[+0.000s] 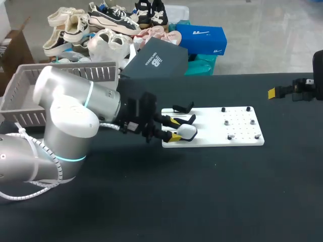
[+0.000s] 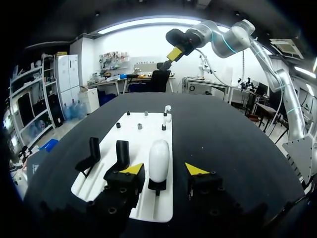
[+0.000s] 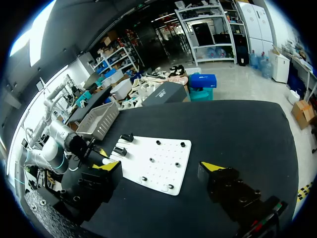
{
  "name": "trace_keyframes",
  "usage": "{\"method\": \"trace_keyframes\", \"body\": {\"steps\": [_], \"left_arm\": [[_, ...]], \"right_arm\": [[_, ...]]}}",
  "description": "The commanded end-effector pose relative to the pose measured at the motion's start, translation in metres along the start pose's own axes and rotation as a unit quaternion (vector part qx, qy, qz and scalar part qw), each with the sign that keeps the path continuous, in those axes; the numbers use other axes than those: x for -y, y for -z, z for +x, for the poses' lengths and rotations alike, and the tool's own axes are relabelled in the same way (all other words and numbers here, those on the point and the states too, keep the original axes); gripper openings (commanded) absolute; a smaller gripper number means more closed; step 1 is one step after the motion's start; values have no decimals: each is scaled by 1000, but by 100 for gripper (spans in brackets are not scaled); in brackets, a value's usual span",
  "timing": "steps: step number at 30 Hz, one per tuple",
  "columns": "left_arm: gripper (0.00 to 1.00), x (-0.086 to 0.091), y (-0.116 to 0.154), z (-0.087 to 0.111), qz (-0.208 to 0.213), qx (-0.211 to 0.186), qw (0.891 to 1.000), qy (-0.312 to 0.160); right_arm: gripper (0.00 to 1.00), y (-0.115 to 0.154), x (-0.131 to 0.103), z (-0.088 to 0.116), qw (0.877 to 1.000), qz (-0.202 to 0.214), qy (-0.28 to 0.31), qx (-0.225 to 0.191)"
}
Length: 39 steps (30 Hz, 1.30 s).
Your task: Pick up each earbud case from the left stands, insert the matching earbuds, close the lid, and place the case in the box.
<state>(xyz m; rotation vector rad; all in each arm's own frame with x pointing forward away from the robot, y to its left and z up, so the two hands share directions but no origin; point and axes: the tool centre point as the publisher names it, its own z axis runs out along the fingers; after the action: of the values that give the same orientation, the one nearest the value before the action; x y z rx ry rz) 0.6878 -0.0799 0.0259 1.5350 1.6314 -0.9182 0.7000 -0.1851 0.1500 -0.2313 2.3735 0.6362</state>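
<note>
Flanking the earbud case [image 2: 159, 159], left fingers [image 2: 131, 169] stand apart.

right arm [image 1: 317, 75]: cut by edge | basket [image 1: 20, 86]: partly behind left arm [image 1: 70, 116]

**Head view:** fixed, high and behind the arms. Looks down and forward across the black table [image 1: 212, 201]. Takes in the whole white stand board [image 1: 212, 126] at middle distance, with the left arm [image 1: 65, 116] large in the near left corner.

**Left wrist view:** sits low and close over the board's stand end. Faces along its length toward the far table edge, own left gripper [image 2: 163, 169] in the foreground, right arm [image 2: 223, 37] small beyond.

**Right wrist view:** sits higher, well back from the board. Faces across the table toward the left arm, own right gripper [image 3: 159, 167] spread wide below.

**Shared:** board and tabletop in all three. Opposite arm caught in each wrist view.
</note>
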Motion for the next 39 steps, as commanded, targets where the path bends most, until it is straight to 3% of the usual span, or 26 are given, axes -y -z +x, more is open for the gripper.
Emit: {"method": "trace_keyframes", "body": {"steps": [1, 39], "left_arm": [[51, -6, -6, 2, 6, -2, 1000, 8], [49, -12, -18, 3, 10, 0, 1000, 15]], "right_arm": [[100, 0, 0, 0, 1000, 0, 0, 0], [100, 0, 0, 0, 1000, 0, 0, 0]]}}
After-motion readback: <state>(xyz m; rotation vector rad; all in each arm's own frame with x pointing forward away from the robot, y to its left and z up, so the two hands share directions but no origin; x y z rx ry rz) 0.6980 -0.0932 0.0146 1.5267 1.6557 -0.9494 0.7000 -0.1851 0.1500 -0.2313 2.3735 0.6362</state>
